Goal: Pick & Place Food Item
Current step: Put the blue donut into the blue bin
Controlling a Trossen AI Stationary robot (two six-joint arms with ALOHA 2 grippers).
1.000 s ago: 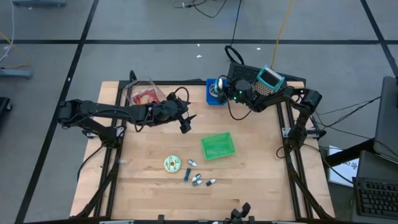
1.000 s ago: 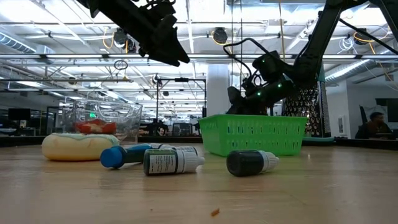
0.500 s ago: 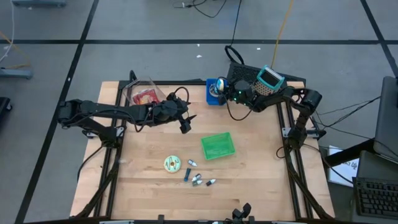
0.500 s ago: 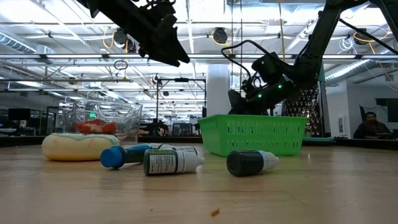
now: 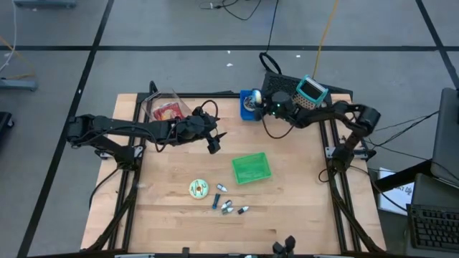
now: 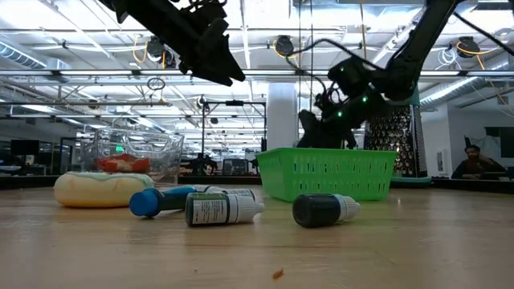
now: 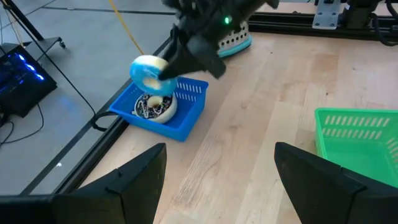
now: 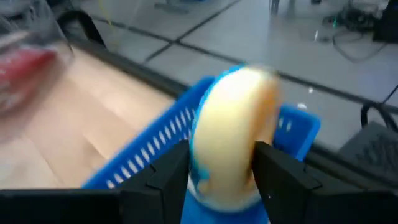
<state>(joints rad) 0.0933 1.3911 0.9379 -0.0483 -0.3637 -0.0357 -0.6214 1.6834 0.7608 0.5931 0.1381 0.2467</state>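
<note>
The right gripper (image 8: 219,163) is clamped on a blue-iced doughnut (image 7: 148,73), just above the blue basket (image 7: 186,112) at the table's twelve o'clock edge. Another pastry, probably, sits in that basket. The left gripper (image 5: 213,146) hangs spread and empty towards ten o'clock.

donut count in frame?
3. Blue-frosted donut held in the right gripper above the blue basket; a dark-sprinkled donut inside that basket; a green-iced donut on the table, beside the small bottles. More may be hidden.
</note>
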